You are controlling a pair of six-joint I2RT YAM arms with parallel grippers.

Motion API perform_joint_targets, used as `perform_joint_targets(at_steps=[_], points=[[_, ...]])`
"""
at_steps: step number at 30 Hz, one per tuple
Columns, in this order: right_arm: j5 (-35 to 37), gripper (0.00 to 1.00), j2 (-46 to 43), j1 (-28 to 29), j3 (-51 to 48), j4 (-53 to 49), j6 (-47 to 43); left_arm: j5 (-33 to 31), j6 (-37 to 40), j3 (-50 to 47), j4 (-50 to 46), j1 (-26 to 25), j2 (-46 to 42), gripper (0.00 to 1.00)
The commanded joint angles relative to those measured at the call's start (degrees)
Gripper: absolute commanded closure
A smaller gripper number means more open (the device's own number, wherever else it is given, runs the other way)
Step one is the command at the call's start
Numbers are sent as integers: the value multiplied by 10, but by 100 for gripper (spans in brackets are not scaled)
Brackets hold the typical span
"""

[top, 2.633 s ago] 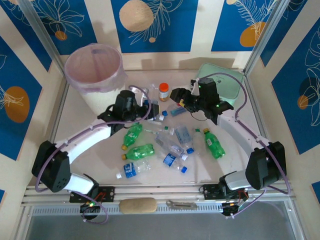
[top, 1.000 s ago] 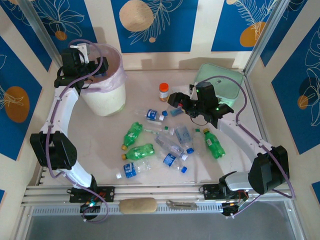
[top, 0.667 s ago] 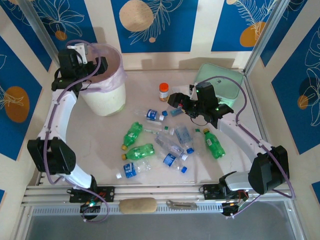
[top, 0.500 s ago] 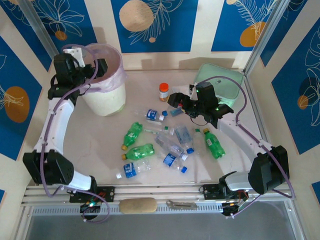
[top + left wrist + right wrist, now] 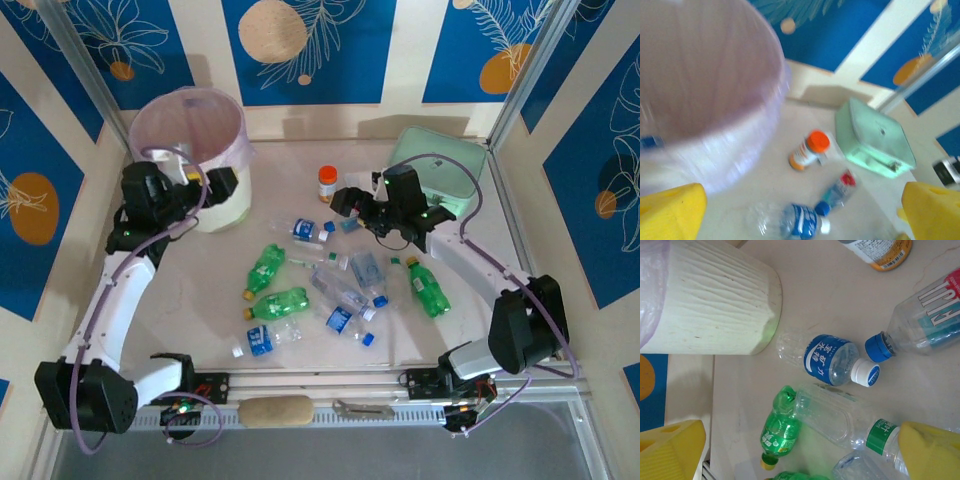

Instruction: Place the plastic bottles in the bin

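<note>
Bin (image 5: 230, 212) stands upright on the desk (image 5: 190, 290) with its pink-lined mouth open upward, so bottles can be dropped in from above. Left jaws hang just beside its near wall, spread wide and empty. The left wrist view has nothing between the tips. Judged free to fetch.

Plastic bottles (image 5: 340, 290) lie on their sides, scattered right of the bin and nearer than it. None touch it and several overlap. Round bodies, so expect rolling if nudged. One blue-labelled bottle (image 5: 832, 360) lies near the bin's foot. Right jaws hover over the far edge of the pile, right of the bin, released and holding nothing. The right wrist view has that bottle and a clear green-labelled one (image 5: 840, 420) below the gap. Judged lining up a pick.

Counts:
- Bin: 1.
- Green bottles (image 5: 280, 303): 3.
- Clear bottles: about 7; overlap blurs the tally.
- Orange-capped jar (image 5: 327, 183): 1, right of the bin, not a target.
- Mint container (image 5: 450, 165): 1, farthest right of the bin.
</note>
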Motion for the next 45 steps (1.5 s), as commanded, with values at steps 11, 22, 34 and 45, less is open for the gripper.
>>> perform_joint_targets(at_steps=[11, 22, 34, 45], points=[[-15, 1, 31, 16, 31, 8, 19, -62, 87, -77, -92, -149, 18, 2], [7, 1, 13, 15, 19, -9, 13, -117, 106, -68, -190, -205, 138, 1], [-2, 1, 14, 15, 19, -4, 15, -233, 124, -83, -196, -229, 197, 1], [3, 1, 6, 16, 18, -11, 12, -259, 119, -57, -162, -248, 267, 6]])
